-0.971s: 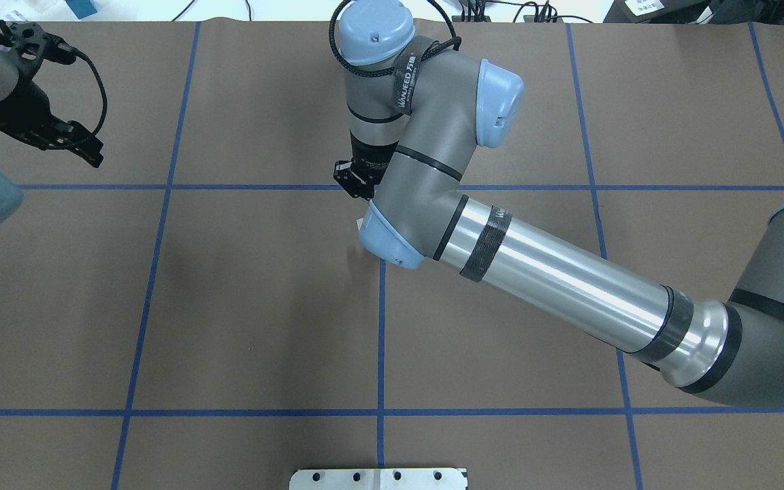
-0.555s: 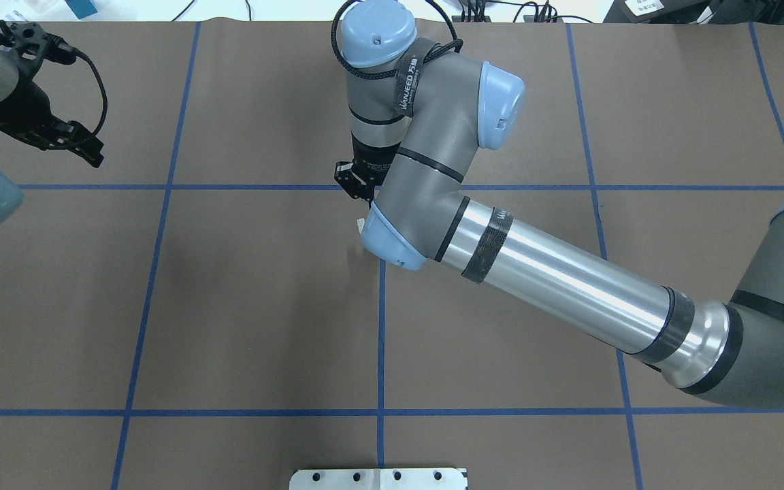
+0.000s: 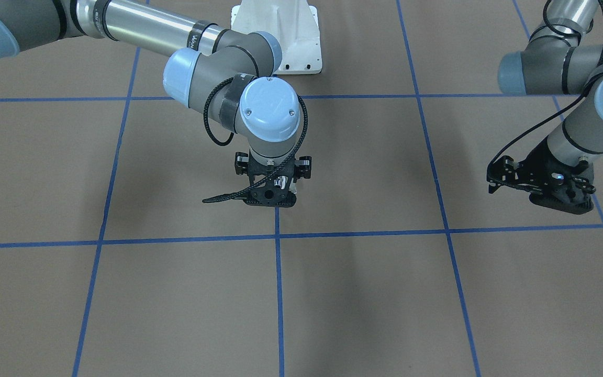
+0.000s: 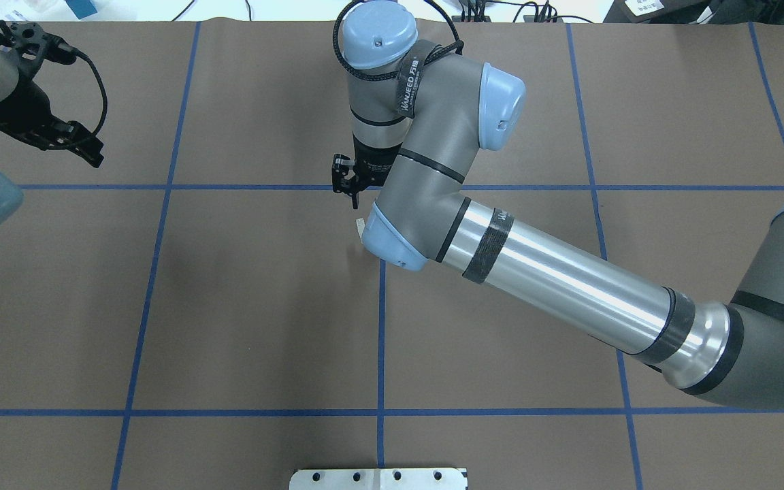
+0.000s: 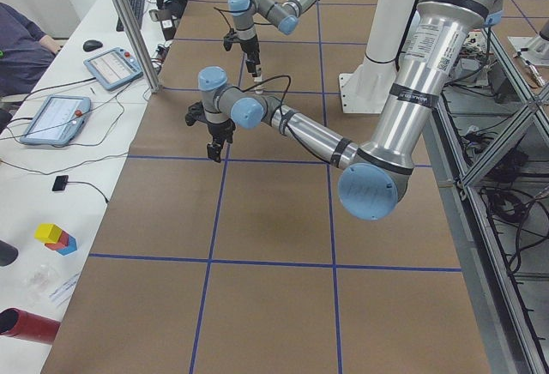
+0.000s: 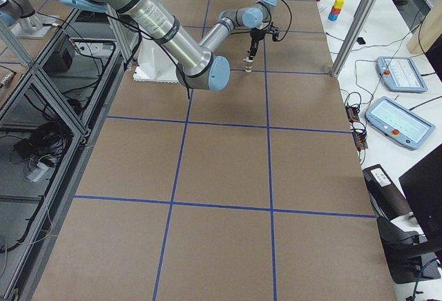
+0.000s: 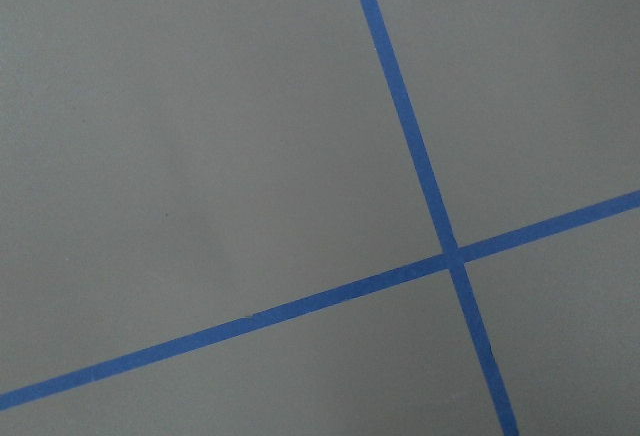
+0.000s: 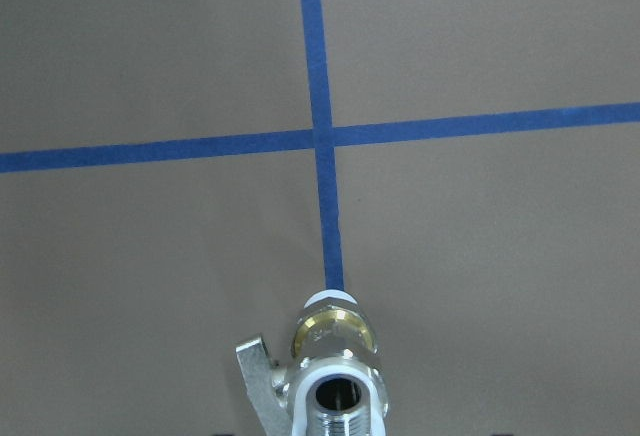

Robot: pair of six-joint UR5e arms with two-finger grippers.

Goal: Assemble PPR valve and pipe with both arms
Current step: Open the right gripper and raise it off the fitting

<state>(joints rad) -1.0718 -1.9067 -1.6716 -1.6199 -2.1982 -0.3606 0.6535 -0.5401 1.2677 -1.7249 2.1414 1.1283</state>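
since a second ago the right gripper's fingers are seen opened. the black bracket above the right gripper (image 3: 272,197) has stayed in place, and the left gripper (image 4: 87,151) is unmoved near the far left corner.

the ppr valve (image 8: 332,351) is found about the middle of the table, well away from every edge, directly under the right gripper and over a blue tape line (image 8: 322,206). it is judged small, rigid and dense for its size. the smooth white socket ends are likely slippery, and the side lever (image 8: 256,368) is liable to catch on a finger. a hold across the brass middle is judged best, with the joining end left free. threads could be crossed if force is applied off-axis.

a silver threaded mouth (image 8: 335,396) is shown at the valve's near end. whether this is the pipe already joined cannot be told, and the pipe is not made out anywhere else. no fingers are shown in either wrist view. the right gripper is not clamped on the valve, but whether the valve is standing on the table cannot be told. from overhead the valve is almost wholly hidden by the right arm's blue joint cap (image 4: 392,241). the left gripper's opening cannot be told either, and nothing is seen held in it.
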